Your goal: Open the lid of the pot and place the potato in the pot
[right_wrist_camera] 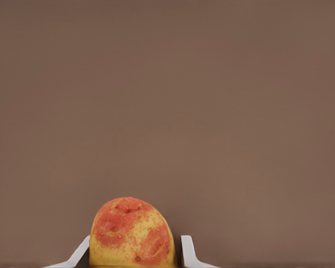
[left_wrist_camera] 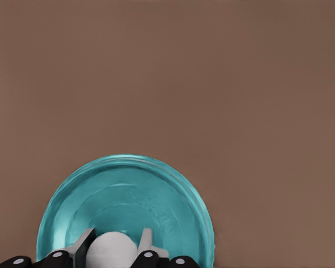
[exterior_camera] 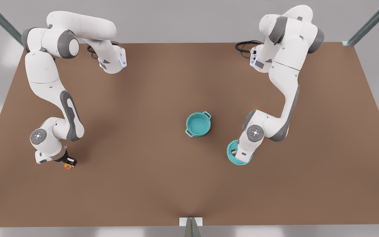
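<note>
The teal pot (exterior_camera: pixel 198 124) stands uncovered at the table's middle, with nothing inside. The pot lid (exterior_camera: pixel 235 158) (left_wrist_camera: pixel 128 209), a teal disc, is low at the table to the pot's right in the front view; I cannot tell whether it rests on it. My left gripper (exterior_camera: pixel 239 153) (left_wrist_camera: pixel 114 245) is shut on its white knob (left_wrist_camera: pixel 111 252). At the front view's left, the yellow and orange-red potato (exterior_camera: pixel 67 166) (right_wrist_camera: pixel 132 233) sits between the fingers (right_wrist_camera: pixel 188 250) of my right gripper (exterior_camera: pixel 68 162) (right_wrist_camera: pixel 133 251), which is open, with a thin gap on one side.
The brown table (exterior_camera: pixel 143 131) spreads wide between the potato and the pot. Metal frame posts (exterior_camera: pixel 191 227) stand at its near edge and far corners. Black cables (exterior_camera: pixel 245 46) lie by the arm bases at the back.
</note>
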Motion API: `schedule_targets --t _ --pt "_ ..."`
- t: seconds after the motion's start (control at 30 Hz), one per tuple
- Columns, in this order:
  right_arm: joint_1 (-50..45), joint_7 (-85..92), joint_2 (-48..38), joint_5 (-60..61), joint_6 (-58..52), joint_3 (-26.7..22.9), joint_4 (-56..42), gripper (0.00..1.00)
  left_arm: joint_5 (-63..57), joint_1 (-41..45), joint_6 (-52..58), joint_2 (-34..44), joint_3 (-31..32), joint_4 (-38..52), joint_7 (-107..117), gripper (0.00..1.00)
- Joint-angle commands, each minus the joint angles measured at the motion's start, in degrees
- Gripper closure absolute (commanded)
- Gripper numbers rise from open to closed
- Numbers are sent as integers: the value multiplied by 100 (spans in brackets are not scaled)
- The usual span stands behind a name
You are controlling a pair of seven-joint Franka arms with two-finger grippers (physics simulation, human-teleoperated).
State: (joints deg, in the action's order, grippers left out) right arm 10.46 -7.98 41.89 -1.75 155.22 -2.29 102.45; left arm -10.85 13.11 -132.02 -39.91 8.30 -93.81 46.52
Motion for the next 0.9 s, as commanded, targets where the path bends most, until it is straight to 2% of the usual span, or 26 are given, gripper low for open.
schedule_targets --t 0.0,0.03,0.07,0.1,0.2,0.27,0.33,0.37,0.4,0.47,0.57,0.63,0.87 --pt "0 -37 -6 8 -1 0 3 37 21 -98 -658 -245 -4 126 -2244 57" --pt "0 -46 -6 8 -9 0 3 40 21 -133 -658 -263 5 135 -2244 53" --pt "0 -46 -6 8 -18 0 12 41 38 -230 -580 -184 -4 144 -2418 0" --pt "0 -46 -6 8 -18 0 20 41 65 -537 -124 35 49 196 -2910 0" --pt "0 -46 -32 17 -71 0 20 41 838 -1126 3592 624 40 1847 -4511 0" --pt "0 -55 -128 17 -150 0 38 41 812 -1214 4931 1327 -30 2359 -4476 0" --pt "0 -46 -173 26 -220 0 47 41 856 -1311 5116 1996 -39 2183 -4528 0" --pt "0 -55 -173 26 -220 0 47 42 1398 -1661 4158 2949 -39 829 -4538 0" --pt "0 -55 -217 26 -229 0 56 44 1559 -1706 3374 3614 -48 -33 -4502 0" --pt "-9 -72 -374 34 -483 0 64 43 1533 -1706 3657 3332 13 276 -4441 0" --pt "-35 -564 -788 34 -1160 246 56 43 1823 -1575 3666 2726 31 1356 -4871 0" --pt "-44 -872 -902 34 -1310 395 56 43 1428 -1627 3139 2383 -13 1366 -4924 0" --pt "-1160 -2665 -1500 298 -2672 510 -85 43 1155 -1627 3525 2392 13 1269 -4915 0"
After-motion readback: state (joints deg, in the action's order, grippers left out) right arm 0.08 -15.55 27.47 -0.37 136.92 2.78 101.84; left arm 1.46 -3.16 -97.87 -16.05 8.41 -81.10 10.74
